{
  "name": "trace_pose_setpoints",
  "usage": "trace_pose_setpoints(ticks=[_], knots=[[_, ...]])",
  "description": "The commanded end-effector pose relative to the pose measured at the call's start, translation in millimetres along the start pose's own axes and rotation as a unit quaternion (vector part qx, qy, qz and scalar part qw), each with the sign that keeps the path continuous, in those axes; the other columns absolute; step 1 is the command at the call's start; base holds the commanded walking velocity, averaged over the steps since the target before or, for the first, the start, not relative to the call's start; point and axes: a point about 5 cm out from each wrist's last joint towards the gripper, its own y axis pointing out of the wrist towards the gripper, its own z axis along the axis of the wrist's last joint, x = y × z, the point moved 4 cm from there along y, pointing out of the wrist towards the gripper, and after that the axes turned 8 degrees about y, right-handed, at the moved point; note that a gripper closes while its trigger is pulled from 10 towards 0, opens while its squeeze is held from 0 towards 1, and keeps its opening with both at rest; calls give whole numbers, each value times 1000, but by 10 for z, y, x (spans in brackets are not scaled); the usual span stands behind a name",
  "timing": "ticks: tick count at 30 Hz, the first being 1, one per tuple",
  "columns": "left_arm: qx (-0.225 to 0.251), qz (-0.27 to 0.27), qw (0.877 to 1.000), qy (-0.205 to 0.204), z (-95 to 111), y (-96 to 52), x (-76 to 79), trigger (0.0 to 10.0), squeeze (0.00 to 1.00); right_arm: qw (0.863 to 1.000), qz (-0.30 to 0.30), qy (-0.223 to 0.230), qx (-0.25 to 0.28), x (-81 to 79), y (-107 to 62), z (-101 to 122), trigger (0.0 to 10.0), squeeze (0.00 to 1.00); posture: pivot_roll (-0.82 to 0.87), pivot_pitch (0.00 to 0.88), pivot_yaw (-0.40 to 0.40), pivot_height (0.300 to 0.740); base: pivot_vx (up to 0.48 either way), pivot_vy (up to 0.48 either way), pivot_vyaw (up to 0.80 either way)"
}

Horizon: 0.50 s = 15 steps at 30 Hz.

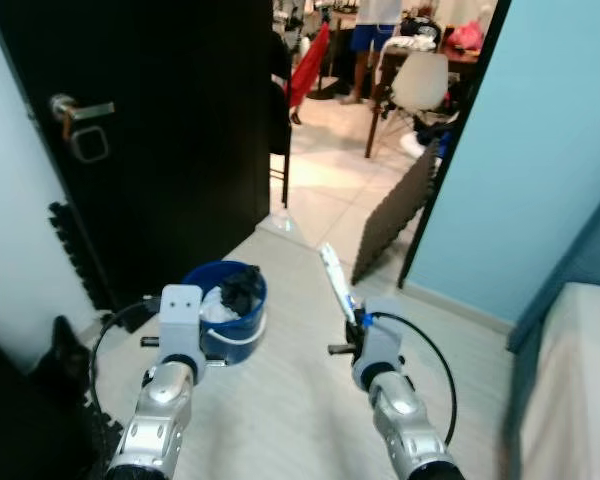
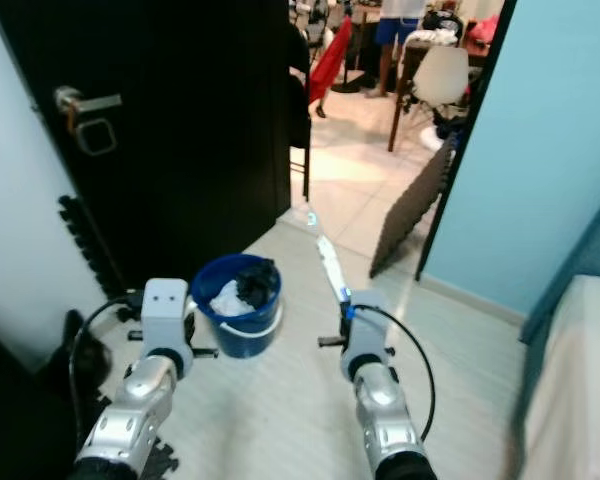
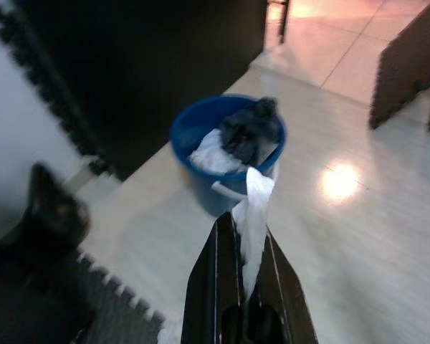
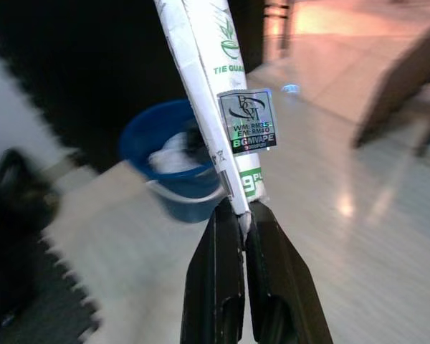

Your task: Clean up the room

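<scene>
A blue bucket (image 1: 231, 312) stands on the pale floor before me, holding white and dark crumpled stuff (image 1: 238, 288). My left gripper (image 3: 248, 236) is shut on a strip of white tissue (image 3: 255, 215) and hangs close to the bucket, on its near left. My right gripper (image 4: 242, 209) is shut on a long flat white carton (image 4: 213, 86) with green print, which sticks up and forward from the right arm (image 1: 338, 282), to the right of the bucket.
A black door (image 1: 170, 120) stands open on the left, a blue wall (image 1: 540, 150) on the right. A dark foam mat (image 1: 395, 210) leans in the doorway. A person's legs (image 1: 365, 45), a white chair (image 1: 420, 80) and a table lie beyond. A bed edge (image 1: 570, 380) is at the right.
</scene>
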Motion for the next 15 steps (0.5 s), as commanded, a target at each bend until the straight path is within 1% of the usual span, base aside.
trace_pose_setpoints(ticks=[1,5,7,9,12,15], knots=[[-7,1,1000,0,-28,-10,22,10000,0,1000,-1,-1,-4,12,-6,-14,10000,0,77,0,-34,740,0,0,800],[-13,6,1000,5,-36,-5,5,10000,0,1000,3,0,-5,-3,-2,-18,10000,0,78,0,-34,740,0,0,800],[-12,4,1000,5,-36,-3,8,10000,0,1000,2,12,-7,-5,-3,-31,10000,0,79,0,-34,740,0,0,800],[-6,-1,1000,8,-20,2,19,10000,0,999,0,27,-23,11,4,-80,10000,0,79,0,-33,740,0,0,0],[5,-14,1000,9,18,15,43,10000,0,999,-4,28,-30,35,11,-104,10000,0,81,0,-32,740,0,0,0],[10,-20,1000,9,47,27,48,10000,0,999,-5,25,-29,33,8,-108,10000,0,80,0,-28,740,264,0,0]])
